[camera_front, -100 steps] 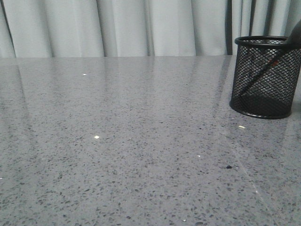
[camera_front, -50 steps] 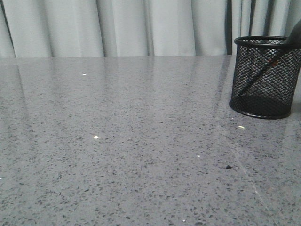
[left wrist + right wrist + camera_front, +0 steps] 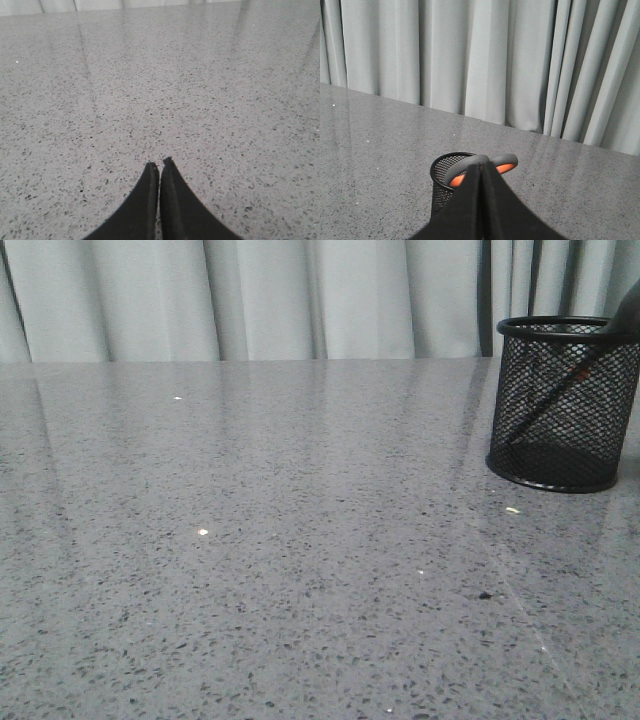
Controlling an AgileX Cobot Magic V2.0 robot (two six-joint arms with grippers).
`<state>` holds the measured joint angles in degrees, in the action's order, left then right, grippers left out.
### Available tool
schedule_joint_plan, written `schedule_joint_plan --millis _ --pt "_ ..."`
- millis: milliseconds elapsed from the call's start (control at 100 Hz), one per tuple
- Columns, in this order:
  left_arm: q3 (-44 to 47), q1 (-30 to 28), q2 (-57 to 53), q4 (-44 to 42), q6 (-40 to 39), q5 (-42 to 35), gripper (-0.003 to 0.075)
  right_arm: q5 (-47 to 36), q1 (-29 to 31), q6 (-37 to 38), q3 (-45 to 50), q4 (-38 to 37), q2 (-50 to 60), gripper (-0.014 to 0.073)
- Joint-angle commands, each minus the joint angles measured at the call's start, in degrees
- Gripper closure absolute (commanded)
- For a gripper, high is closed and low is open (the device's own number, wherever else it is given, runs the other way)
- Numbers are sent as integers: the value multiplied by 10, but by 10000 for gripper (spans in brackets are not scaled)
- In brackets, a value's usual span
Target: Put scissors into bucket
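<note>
Dark grey scissors with orange inner loops [image 3: 482, 167] stand inside the black wire-mesh cylindrical bucket [image 3: 560, 405], both arms clear of them

In the front view the bucket sits at the far right of the speckled grey stone table [image 3: 280, 540], before pale pleated curtains [image 3: 300, 300]; the thin dark blades slant down through the mesh to the base, and a handle pokes above the rim. The right gripper [image 3: 481, 167] has its black fingers pressed together with nothing between them, the scissor loops showing just behind the tips. The left gripper [image 3: 160, 163] is likewise pinched closed and empty over bare tabletop
</note>
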<state>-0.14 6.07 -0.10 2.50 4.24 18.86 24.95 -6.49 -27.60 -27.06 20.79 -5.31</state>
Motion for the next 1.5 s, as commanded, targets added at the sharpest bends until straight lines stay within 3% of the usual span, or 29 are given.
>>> schedule_joint_plan --millis 0,520,590,670,780,850,940,1020,1250,1490 --pt "24 -2 -10 9 0 -30 740 -44 2 -5 -12 6 -6 641" --pt "24 -2 -10 9 0 -30 740 -40 2 -5 -9 6 -6 641" --pt "24 -2 -10 9 0 -30 739 -48 3 -2 7 -50 -6 641" --pt "24 -2 -10 9 0 -30 740 -88 5 87 48 -163 -6 641" --pt "24 -2 -10 9 0 -30 740 -174 12 276 136 -214 -6 641" --pt "24 -2 -10 9 0 -30 739 -238 19 330 196 -242 -6 641" --pt "24 -2 -10 9 0 -30 739 -272 28 341 250 -243 -4 641" --pt "24 -2 -10 9 0 -30 739 -271 31 341 284 -243 11 641" --pt "24 -2 -10 8 0 -30 740 -78 33 341 282 -243 69 641" --pt "24 -2 -10 8 0 -30 739 -82 33 337 282 -241 72 641"
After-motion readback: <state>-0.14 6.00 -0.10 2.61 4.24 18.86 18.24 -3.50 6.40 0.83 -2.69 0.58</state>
